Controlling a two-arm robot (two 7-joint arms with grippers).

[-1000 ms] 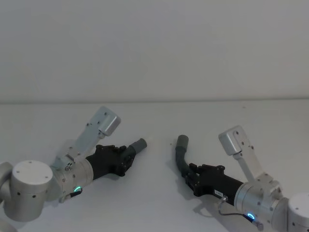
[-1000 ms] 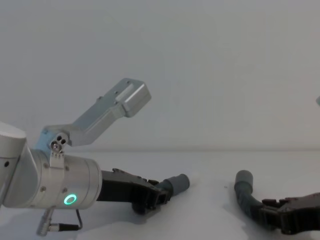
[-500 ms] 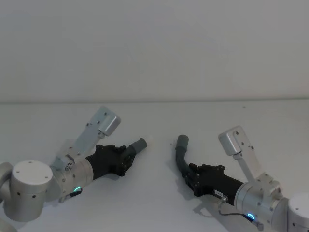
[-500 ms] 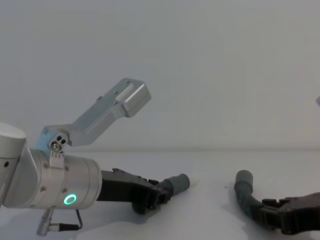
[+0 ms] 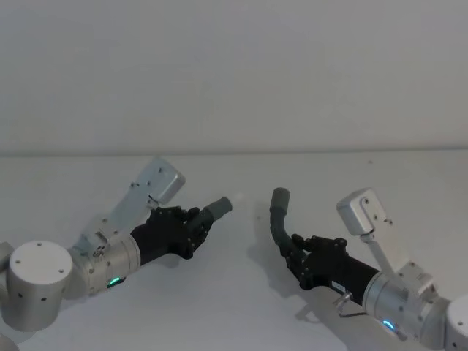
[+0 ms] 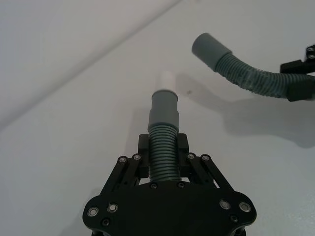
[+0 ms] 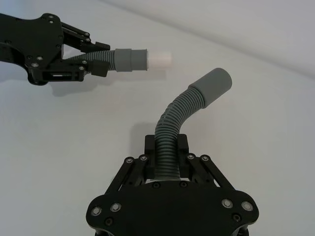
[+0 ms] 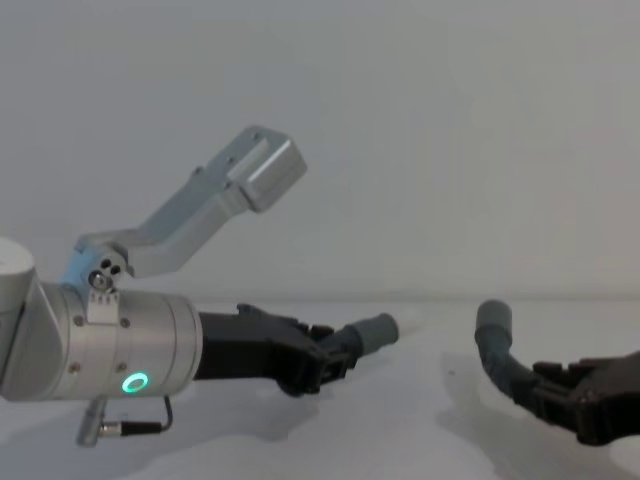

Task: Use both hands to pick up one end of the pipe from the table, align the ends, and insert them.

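Observation:
My left gripper (image 5: 189, 228) is shut on the ribbed part of one grey pipe piece (image 5: 214, 210), held just above the white table (image 5: 234, 314). Its cuff with the narrower white tip (image 6: 166, 79) points toward the other piece. My right gripper (image 5: 296, 252) is shut on the second, bent piece (image 5: 277, 223), whose plain open cuff (image 5: 280, 197) rises up and leans toward the left one. A short gap separates the two ends (image 7: 159, 59) (image 7: 212, 86). In the chest view the left gripper (image 8: 325, 365) and right gripper (image 8: 560, 385) both hover over their shadows.
A pale grey wall (image 5: 234, 73) stands behind the table's far edge. Each arm's silver wrist camera bracket (image 5: 157, 183) (image 5: 362, 212) sticks up above its gripper. Bare table surface lies all around both arms.
Both grippers have risen off the table with their pipe pieces and moved forward. The two ends are now a little closer together, and the left piece's white tip shows.

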